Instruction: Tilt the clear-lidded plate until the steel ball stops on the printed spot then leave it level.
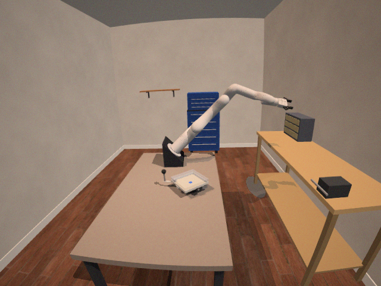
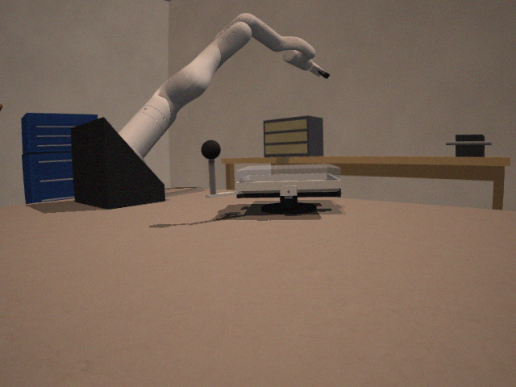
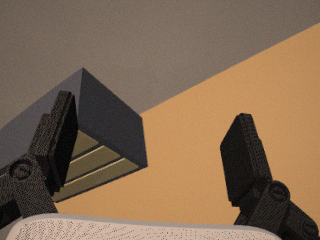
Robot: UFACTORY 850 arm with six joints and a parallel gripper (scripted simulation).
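Observation:
The clear-lidded plate sits on a black pivot stand on the brown table, with a blue printed spot near its middle. It looks level in the side view. I cannot make out the steel ball. A joystick with a black knob stands just left of the plate, and also shows in the side view. My gripper is open and empty, high in the air far to the right, above the small drawer unit. The wrist view shows my spread fingers over that unit.
The arm's black base stands at the table's far end. A wooden workbench on the right carries the drawer unit and a black box with a bar. A blue tool cabinet stands against the back wall.

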